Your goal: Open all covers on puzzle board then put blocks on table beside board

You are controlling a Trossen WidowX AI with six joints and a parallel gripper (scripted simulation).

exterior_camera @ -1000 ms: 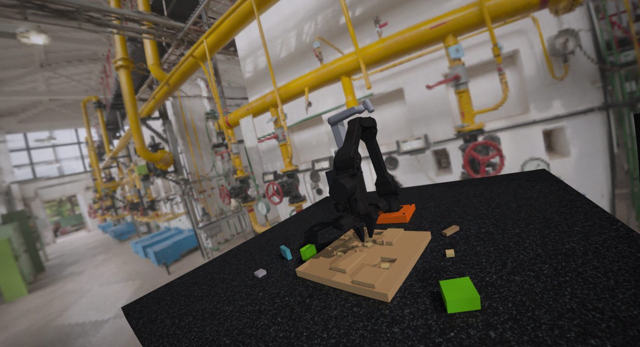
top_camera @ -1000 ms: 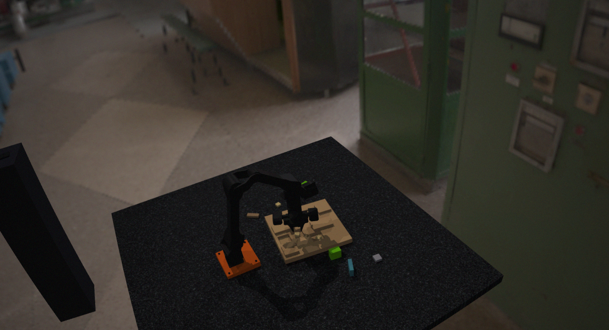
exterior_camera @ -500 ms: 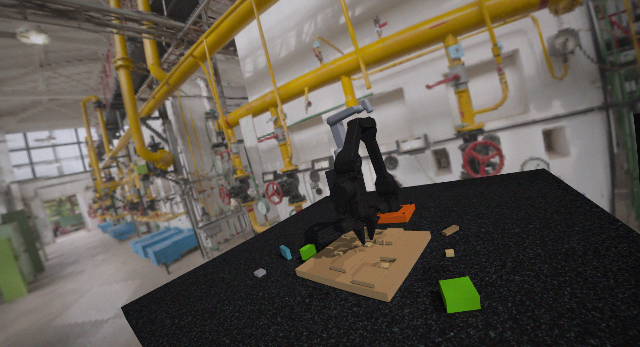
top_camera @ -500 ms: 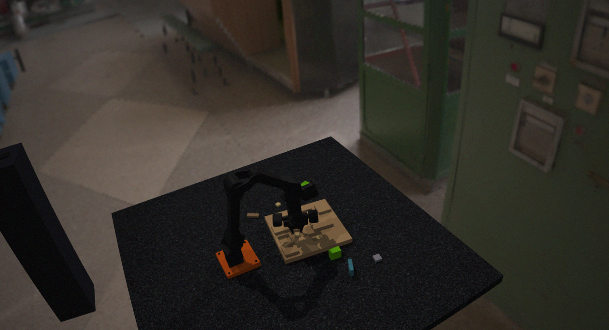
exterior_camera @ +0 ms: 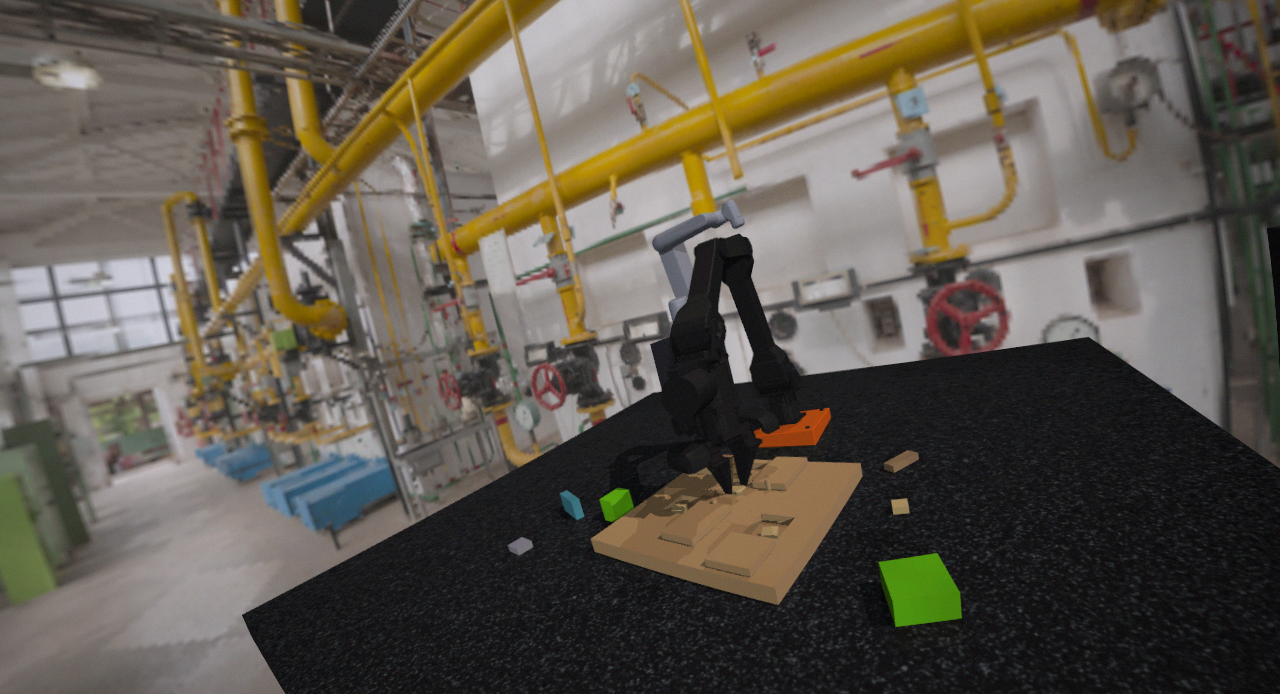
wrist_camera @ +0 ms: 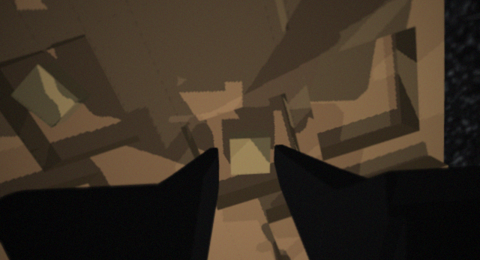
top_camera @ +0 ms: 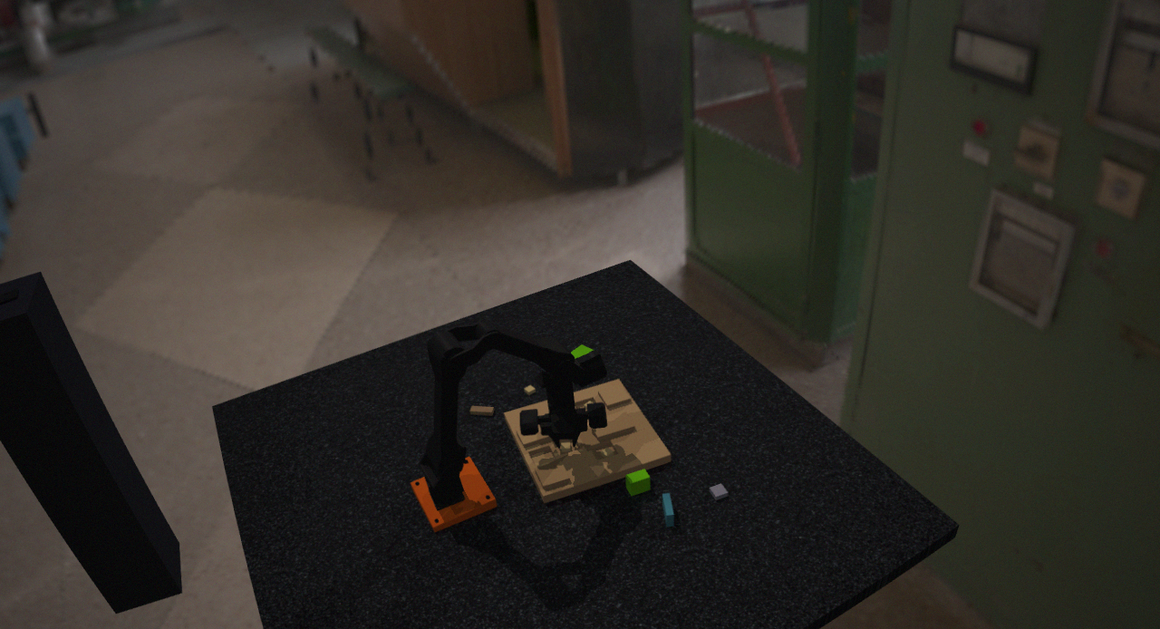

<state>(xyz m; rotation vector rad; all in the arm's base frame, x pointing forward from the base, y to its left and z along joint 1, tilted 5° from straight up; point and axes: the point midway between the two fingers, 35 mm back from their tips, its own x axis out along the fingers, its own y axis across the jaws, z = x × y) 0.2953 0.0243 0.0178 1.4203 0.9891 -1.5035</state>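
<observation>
Directly between the part-open, empty pincer's (wrist_camera: 245, 155) tips, a tan block (wrist_camera: 249, 159) sits in its well.

Table (top_camera: 340, 463): black with fine grey speckle.
Puzzle board (exterior_camera: 810, 533): tan, wood-coloured.
Arm (top_camera: 446, 414): black.
Arm base plate (top_camera: 438, 518): orange.
Larger block (exterior_camera: 919, 589), lower right of exterior view: bright green.
Smaller cube (top_camera: 637, 481), by the board's edge: bright green.
Narrow block (top_camera: 667, 509): teal.
Small flat block (top_camera: 718, 490): light grey.
Block in well (wrist_camera: 249, 156), centre of wrist view: pale yellow.
Fingertips: black.
</observation>
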